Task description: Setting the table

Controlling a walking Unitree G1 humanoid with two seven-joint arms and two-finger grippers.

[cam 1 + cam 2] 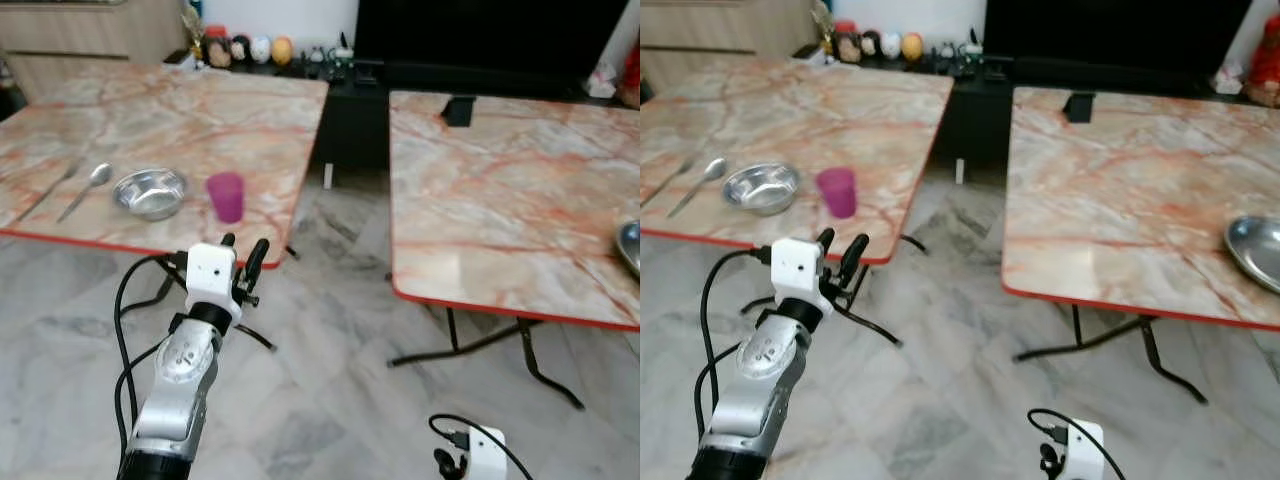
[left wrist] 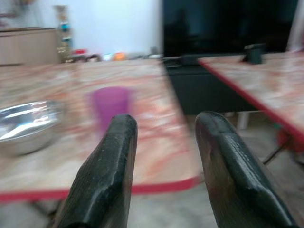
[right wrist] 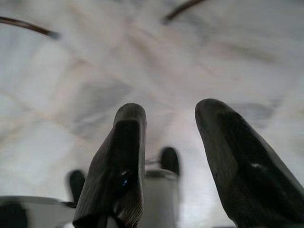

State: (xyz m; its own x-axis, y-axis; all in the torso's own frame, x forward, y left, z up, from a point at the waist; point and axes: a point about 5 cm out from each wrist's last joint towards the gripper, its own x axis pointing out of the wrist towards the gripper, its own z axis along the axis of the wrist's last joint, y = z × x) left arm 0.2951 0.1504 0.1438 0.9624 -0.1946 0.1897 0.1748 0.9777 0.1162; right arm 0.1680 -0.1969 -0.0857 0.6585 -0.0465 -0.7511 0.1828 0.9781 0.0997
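We see the left gripper (image 1: 243, 250) raised before the left marble-patterned desk (image 1: 200, 110), its ribbed black jaws apart and empty, short of the red edge. On that desk a translucent purple cup (image 1: 226, 196) stands just beside a round steel bowl (image 1: 150, 192), with a spoon (image 1: 86, 189) and fork (image 1: 45, 192) beyond. The right gripper (image 3: 168, 161) hangs over the veined marble floor (image 1: 330, 340), jaws open

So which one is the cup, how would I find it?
Look at the marble-patterned table on the left, near its front red edge. The purple plastic cup stands upright there, just right of the shiny steel bowl, with the spoon farther left. It is the only coloured, non-metal thing in that row.
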